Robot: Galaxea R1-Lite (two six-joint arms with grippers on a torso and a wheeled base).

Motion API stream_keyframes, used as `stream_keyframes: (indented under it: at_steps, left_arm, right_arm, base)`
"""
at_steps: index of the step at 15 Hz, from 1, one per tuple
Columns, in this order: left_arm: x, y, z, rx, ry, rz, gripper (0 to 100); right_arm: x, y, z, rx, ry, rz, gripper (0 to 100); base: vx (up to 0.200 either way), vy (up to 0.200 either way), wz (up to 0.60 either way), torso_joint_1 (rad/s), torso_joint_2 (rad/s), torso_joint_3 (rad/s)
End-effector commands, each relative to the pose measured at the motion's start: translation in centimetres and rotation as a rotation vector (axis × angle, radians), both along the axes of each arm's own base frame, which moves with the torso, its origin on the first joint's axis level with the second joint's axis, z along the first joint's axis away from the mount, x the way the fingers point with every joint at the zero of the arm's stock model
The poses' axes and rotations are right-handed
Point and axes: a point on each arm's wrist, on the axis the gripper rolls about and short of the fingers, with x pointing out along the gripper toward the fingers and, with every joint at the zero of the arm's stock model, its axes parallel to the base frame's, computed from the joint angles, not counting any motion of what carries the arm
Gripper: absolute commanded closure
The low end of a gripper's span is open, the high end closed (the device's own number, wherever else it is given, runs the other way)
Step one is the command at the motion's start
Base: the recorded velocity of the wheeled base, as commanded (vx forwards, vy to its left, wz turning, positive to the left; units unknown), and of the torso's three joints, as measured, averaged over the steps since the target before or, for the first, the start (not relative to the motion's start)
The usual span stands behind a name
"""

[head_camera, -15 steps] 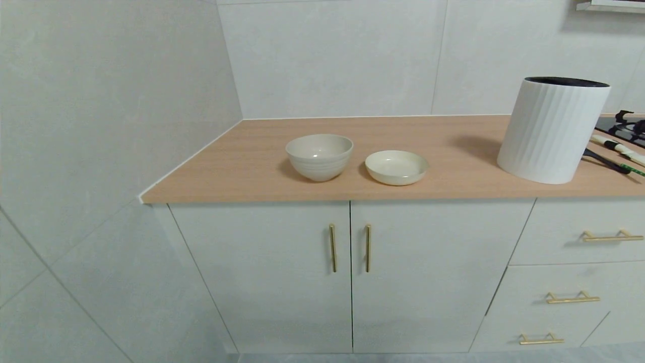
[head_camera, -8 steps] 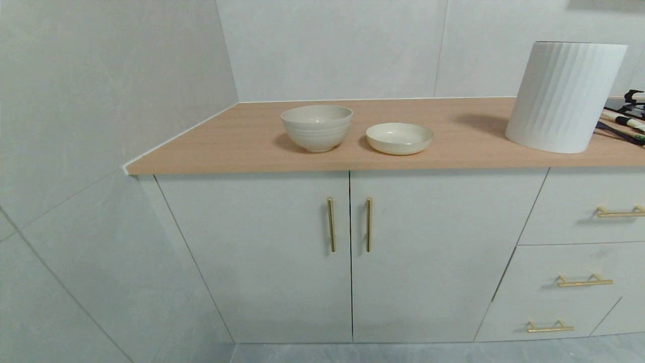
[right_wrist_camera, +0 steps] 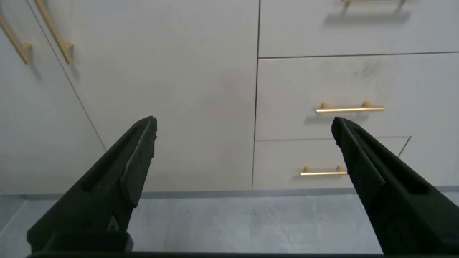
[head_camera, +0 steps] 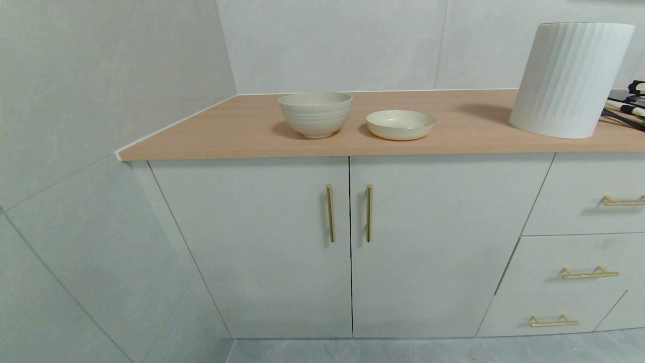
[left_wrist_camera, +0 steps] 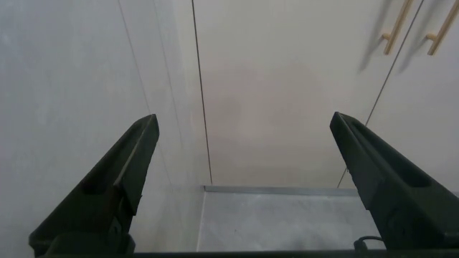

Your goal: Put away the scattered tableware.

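A deep cream bowl [head_camera: 316, 113] stands on the wooden countertop [head_camera: 227, 136], left of a shallow cream dish [head_camera: 400, 124]. Both sit near the counter's front edge, above the double cabinet doors [head_camera: 282, 242] with two upright gold handles [head_camera: 330, 213]. My left gripper [left_wrist_camera: 244, 129] hangs low in front of the cabinet's left door, open and holding nothing, with floor below it. My right gripper [right_wrist_camera: 244, 132] is open and holding nothing too, low before the drawer fronts [right_wrist_camera: 351, 93].
A tall white ribbed container [head_camera: 572, 78] stands at the counter's right, with dark utensils [head_camera: 625, 113] beyond it. Drawers with gold handles [head_camera: 589, 274] lie right of the doors. A tiled wall [head_camera: 90, 101] closes the left side. Grey floor [head_camera: 403, 350] runs below.
The head camera has sunk lower, so the counter and bowls sit higher in the picture and more of the floor shows. The bowl and dish have not moved.
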Motion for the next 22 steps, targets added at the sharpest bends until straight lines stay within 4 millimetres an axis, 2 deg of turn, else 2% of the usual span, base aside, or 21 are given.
stream_keyframes:
  at_steps: [1,8,9,11,12,14,15,16,18,19,21,22]
  left_arm:
    - [0.0,0.0,0.0,-0.001,0.002,0.001,0]
    - [0.0,0.0,0.0,-0.001,0.002,0.001,0]
    - [0.0,0.0,0.0,-0.001,0.0,0.001,0]
    - [0.0,0.0,0.0,-0.001,0.0,0.001,0]
    - [0.0,0.0,0.0,-0.001,0.0,0.001,0]
    - [0.0,0.0,0.0,-0.001,0.002,0.001,0]
    - [0.0,0.0,0.0,-0.001,0.0,0.001,0]
    - [0.0,0.0,0.0,-0.001,0.002,0.001,0]
    - [0.0,0.0,0.0,-0.001,0.0,0.001,0]
    - [0.0,0.0,0.0,-0.001,0.0,0.001,0]
    - [0.0,0.0,0.0,-0.001,0.003,0.001,0]
    - [0.0,0.0,0.0,-0.001,0.002,0.001,0]
  right_arm:
    - [0.0,0.0,0.0,-0.002,0.0,0.001,0]
    - [0.0,0.0,0.0,-0.003,0.0,-0.002,0]
    - [-0.1,0.0,0.4,0.003,-0.022,-0.002,0]
    - [-1.3,0.1,4.3,0.032,-0.166,0.039,0]
    - [-1.4,0.2,5.0,0.033,-0.161,0.102,0]
    - [-0.8,0.4,4.9,0.033,-0.095,0.165,0]
    - [0.6,0.6,5.5,0.048,0.046,0.28,0]
    - [1.5,0.6,6.3,0.059,0.108,0.305,0]
    - [3.6,0.7,8.3,0.071,0.193,0.328,0]
    - [5.6,0.9,10.0,0.078,0.251,0.4,0]
    - [7.8,1.6,11.3,0.072,0.304,0.494,0]
    - [10.7,3.1,11.9,0.059,0.349,0.602,0]
  base:
    - [0.0,0.0,0.0,0.0,0.0,0.0]
    - [0.0,0.0,0.0,0.0,0.0,0.0]
    - [0.0,0.0,0.0,0.0,0.0,0.0]
    - [0.0,0.0,0.0,0.0,0.0,0.0]
    - [0.0,0.0,0.0,0.0,0.0,0.0]
    - [0.0,0.0,0.0,0.0,0.0,0.0]
    - [0.0,0.0,0.0,0.0,0.0,0.0]
    - [0.0,0.0,0.0,0.0,0.0,0.0]
    - [0.0,0.0,0.0,0.0,0.0,0.0]
    - [0.0,0.0,0.0,0.0,0.0,0.0]
    - [0.0,0.0,0.0,0.0,0.0,0.0]
    - [0.0,0.0,0.0,0.0,0.0,0.0]
